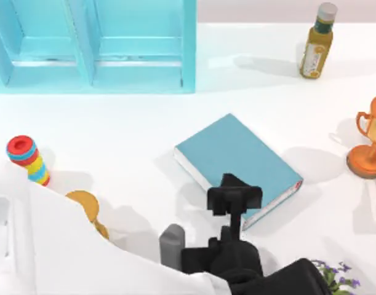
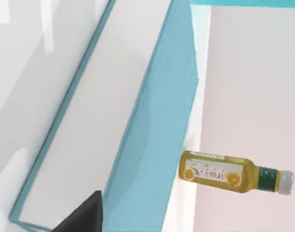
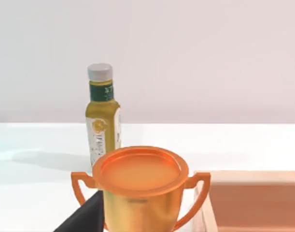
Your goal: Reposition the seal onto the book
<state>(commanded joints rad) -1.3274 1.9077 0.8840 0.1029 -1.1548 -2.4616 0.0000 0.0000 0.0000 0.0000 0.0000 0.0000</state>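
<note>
The book (image 1: 237, 157), a thick teal hardcover with white page edges, lies flat and slantwise in the middle of the table. My left gripper (image 1: 232, 185) hangs over the book's near edge, reaching in from the lower left. It holds nothing. The seal is partly hidden. The left wrist view looks nearly level, turned on its side, across the book's cover (image 2: 152, 121) and white pages from close by. My right arm is parked at the table's right, its wrist camera facing the trophy (image 3: 140, 181).
A turquoise shelf unit (image 1: 92, 43) stands at the back left. A yellow bottle (image 1: 317, 43) is back right and an orange trophy (image 1: 369, 144) at the right edge. A ringed toy (image 1: 28, 160) and golden seal (image 1: 86, 206) stand left, purple flowers (image 1: 335, 270) front right.
</note>
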